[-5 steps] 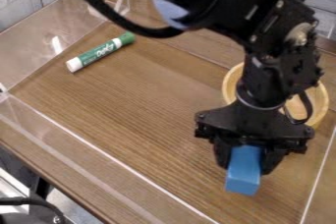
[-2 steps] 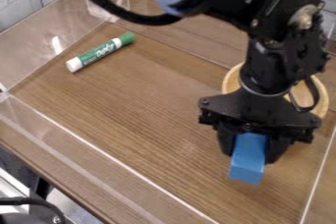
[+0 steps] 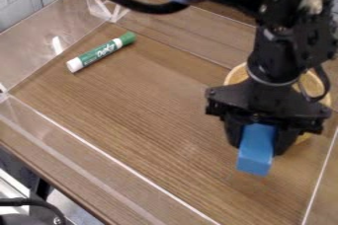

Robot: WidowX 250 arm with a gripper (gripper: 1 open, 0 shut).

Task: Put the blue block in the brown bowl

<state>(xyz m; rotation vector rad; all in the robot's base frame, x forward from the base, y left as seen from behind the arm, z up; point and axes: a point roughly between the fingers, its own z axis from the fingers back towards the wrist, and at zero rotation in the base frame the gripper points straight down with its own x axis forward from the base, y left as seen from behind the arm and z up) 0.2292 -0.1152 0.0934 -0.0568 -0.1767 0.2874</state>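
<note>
Camera view: black end effector [image 3: 262, 130] points nearly straight down, fingers pinching the blue block [image 3: 255, 151] by its top, most of the block hanging below the fingers. Block is clear of the tabletop [image 3: 132, 101], just in front of the brown bowl [image 3: 239, 76], which sits mostly hidden behind the arm. Green-and-white marker [image 3: 102, 51] lies well apart at upper left, not in the way.

Risks, judged from here: grip covers only the block's upper end, so a quick swing toward the bowl could twist or drop it short of the rim. Block hangs low; if carried across without more height it could clip the bowl's thick wall and shove the bowl. Bowl opening is occluded, so release placement is hard to confirm.
</note>
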